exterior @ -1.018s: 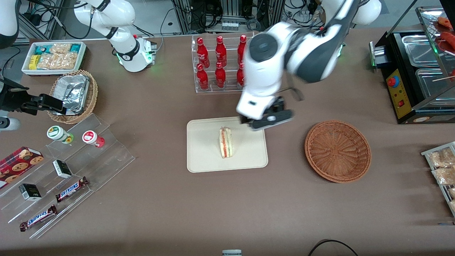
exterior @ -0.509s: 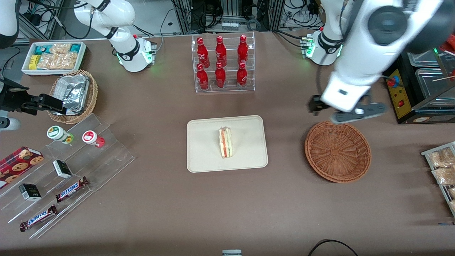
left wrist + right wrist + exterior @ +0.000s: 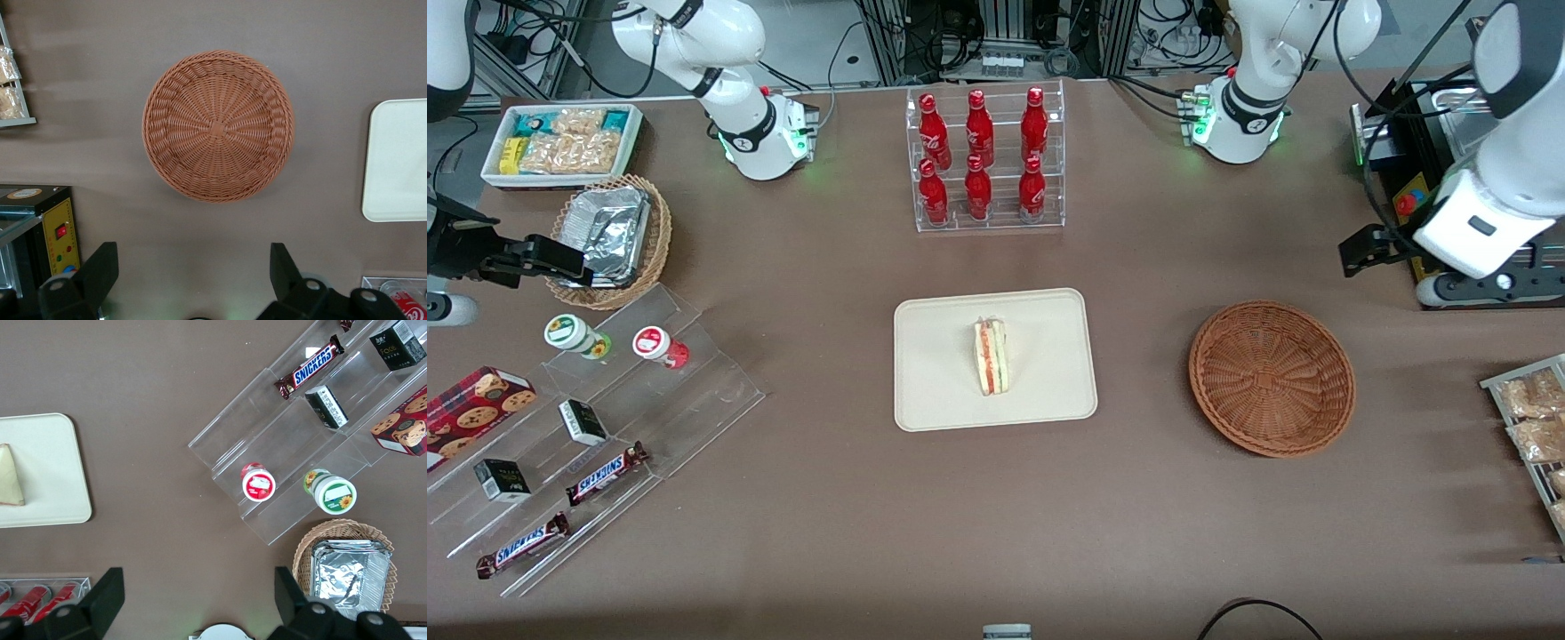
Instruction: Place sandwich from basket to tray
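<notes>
Pincer [image 3: 190, 280] high above table, fingers spread, empty

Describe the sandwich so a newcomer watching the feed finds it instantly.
Find the flat cream-beige rectangular tray mid-table, nearer the front camera than the clear rack of red bottles. The sandwich lies on it: a pale triangular bread wedge with red-orange and green filling edges. The open gripper hangs above the table near the empty reddish-brown wicker basket.

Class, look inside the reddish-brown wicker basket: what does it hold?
Nothing: the basket shows only bare weave. The sandwich lies on the tray. The open gripper hangs above the table beside the basket.
</notes>
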Available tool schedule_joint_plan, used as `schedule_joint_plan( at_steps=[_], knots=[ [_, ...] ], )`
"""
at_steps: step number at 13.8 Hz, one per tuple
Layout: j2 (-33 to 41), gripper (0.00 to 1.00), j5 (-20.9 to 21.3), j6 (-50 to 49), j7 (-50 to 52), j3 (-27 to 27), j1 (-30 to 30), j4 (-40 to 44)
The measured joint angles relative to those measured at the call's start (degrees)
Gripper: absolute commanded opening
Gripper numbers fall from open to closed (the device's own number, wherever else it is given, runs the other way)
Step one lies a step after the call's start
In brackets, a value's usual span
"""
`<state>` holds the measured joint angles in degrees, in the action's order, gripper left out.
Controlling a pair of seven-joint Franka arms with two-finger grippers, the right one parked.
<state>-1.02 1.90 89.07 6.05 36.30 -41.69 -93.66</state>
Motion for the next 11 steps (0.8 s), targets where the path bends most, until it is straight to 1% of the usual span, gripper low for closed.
schedule_joint_plan(
  at_steps=[3, 5, 6, 7, 10, 11],
  knots=[
    [-0.23, 1.00, -0.69, 0.05, 0.00, -0.54, -0.83, 0.23],
    [-0.41, 1.00, -2.99, 0.06, 0.04, -0.86, -0.81, 1.19],
    [-0.56, 1.00, -3.66, 0.06, 0.04, -1.74, 0.23, 1.91],
    [-0.64, 1.00, -4.02, 0.04, 0.01, -5.26, 3.63, 2.49],
    [-0.87, 1.00, -3.81, 0.03, 0.02, -23.64, 19.97, 2.87],
    [-0.97, 1.00, -3.65, 0.03, 0.02, -28.87, 25.08, 2.88]
  ],
)
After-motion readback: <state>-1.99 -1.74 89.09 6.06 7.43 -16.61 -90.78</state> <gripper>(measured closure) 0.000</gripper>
